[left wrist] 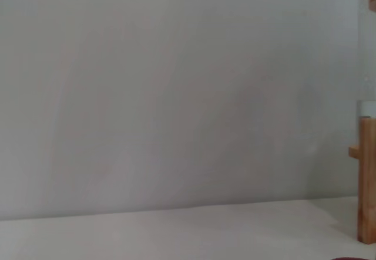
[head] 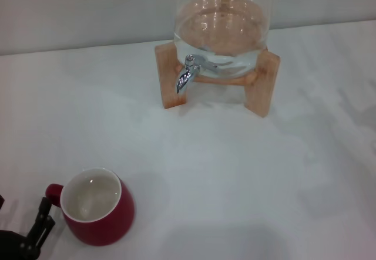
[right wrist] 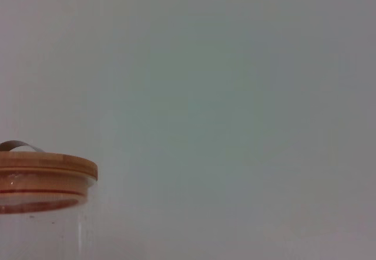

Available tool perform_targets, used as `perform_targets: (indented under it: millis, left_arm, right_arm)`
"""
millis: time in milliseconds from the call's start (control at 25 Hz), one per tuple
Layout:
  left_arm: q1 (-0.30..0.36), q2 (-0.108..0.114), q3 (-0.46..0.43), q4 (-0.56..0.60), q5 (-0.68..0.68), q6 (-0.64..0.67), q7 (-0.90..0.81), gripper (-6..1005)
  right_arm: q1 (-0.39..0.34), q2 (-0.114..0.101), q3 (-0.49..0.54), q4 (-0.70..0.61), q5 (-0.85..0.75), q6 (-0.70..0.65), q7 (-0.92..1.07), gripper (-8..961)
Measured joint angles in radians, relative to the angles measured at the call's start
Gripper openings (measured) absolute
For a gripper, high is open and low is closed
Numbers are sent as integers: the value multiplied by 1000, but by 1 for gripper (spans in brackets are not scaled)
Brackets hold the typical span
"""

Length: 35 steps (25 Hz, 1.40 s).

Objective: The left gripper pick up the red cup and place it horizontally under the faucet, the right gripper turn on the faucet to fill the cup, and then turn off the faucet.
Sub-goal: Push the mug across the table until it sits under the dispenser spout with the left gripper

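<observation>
Left claw (head: 35, 228) sits at the near-left corner of the head view, right by the red cup's handle. One black finger (head: 42, 213) is visible reaching up toward the handle; the rest is cut off by the frame edge, the claw is spread, but can't tell whether it touches the handle.

Red cup (head: 97, 207) stands upright on the white counter (head: 235, 178), mouth up, white inside showing, handle pointing toward the left claw. It is well apart from the faucet, on the near-left side of it.

Faucet (head: 187, 75) is chrome, spout curved down, lever on top, sticking out of the front of a clear glass jar (head: 222, 31). The jar sits in a wooden stand (head: 258, 90) at the far side of the counter, near the wall. Nothing under the spout but bare counter.

Left wrist view: mostly wall, plus a leg of the wooden stand (left wrist: 367, 181) at the frame edge and a sliver of the cup's red rim (left wrist: 352, 258).

Right wrist view: wall and the jar's wooden lid (right wrist: 44, 169) with glass below it. Right claw is not visible in any view.
</observation>
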<state>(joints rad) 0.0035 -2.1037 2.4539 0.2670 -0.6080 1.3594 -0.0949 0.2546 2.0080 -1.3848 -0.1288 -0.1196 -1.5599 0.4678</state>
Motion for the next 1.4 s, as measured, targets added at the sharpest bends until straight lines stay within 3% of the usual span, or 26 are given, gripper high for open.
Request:
perform_targets:
  millis: [1400]
  left_arm:
    - [-7,4,20,2,-9,1,-8,878]
  right_arm:
    - [-1,0,-2,-3,-1,-7,2,859]
